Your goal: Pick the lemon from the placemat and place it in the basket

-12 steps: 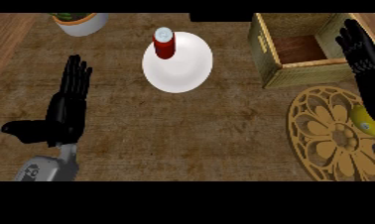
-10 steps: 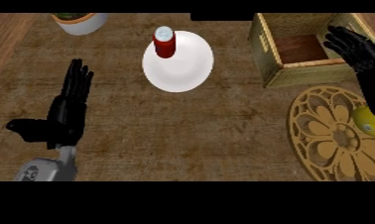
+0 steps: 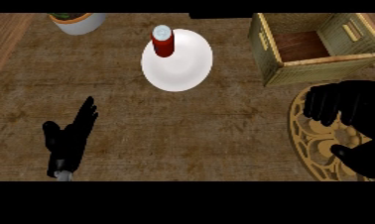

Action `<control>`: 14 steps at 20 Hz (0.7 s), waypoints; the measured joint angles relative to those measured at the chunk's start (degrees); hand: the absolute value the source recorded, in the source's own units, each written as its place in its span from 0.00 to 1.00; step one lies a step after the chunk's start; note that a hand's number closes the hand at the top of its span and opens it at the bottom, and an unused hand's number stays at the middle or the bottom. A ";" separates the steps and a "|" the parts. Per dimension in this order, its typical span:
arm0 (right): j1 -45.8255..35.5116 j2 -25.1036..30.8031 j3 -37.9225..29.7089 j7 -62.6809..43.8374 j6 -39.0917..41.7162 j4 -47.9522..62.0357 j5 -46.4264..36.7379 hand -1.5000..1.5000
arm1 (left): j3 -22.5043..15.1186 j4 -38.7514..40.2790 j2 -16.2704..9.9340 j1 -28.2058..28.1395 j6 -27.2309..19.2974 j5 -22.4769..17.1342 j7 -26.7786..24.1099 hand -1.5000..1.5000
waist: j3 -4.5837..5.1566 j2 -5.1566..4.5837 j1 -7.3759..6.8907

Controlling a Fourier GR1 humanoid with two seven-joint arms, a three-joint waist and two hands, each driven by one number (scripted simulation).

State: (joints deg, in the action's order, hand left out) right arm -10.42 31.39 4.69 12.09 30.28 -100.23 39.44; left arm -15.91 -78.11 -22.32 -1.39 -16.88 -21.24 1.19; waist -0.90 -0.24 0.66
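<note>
The basket (image 3: pixel 296 75) is an open wicker box with a brown floor at the upper right. Just below it lies the round golden placemat (image 3: pixel 306 136), partly cut off by the right edge. My right hand (image 3: pixel 357 103) hovers over the placemat, fingers (image 3: pixel 321 105) bent downward and thumb (image 3: pixel 351 154) spread apart from them. The lemon does not show; the hand covers the spot where it lay. My left hand (image 3: pixel 67 141) rests open at the lower left, fingers straight and pointing up, holding nothing.
A white plate (image 3: pixel 179 67) sits at the upper middle with a red can (image 3: pixel 162 41) standing on its far edge. A white plant pot (image 3: pixel 77 22) is at the top left. Brown counter stretches between the left hand and the placemat.
My right hand has come down from the basket's right side to over the placemat, hiding the lemon. The left hand has slid lower in the view.
</note>
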 measured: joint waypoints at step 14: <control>3.84 25.12 -27.54 10.57 11.29 9.91 -18.29 0.00 | 0.50 -1.49 -2.74 -1.02 2.78 -0.66 3.43 0.50 | 0.22 0.33 0.38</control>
State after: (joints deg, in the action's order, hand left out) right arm -6.58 56.51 -22.85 22.66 41.57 -90.32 21.15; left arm -15.41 -79.60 -25.06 -2.42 -14.10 -21.91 4.62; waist -0.67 0.08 1.05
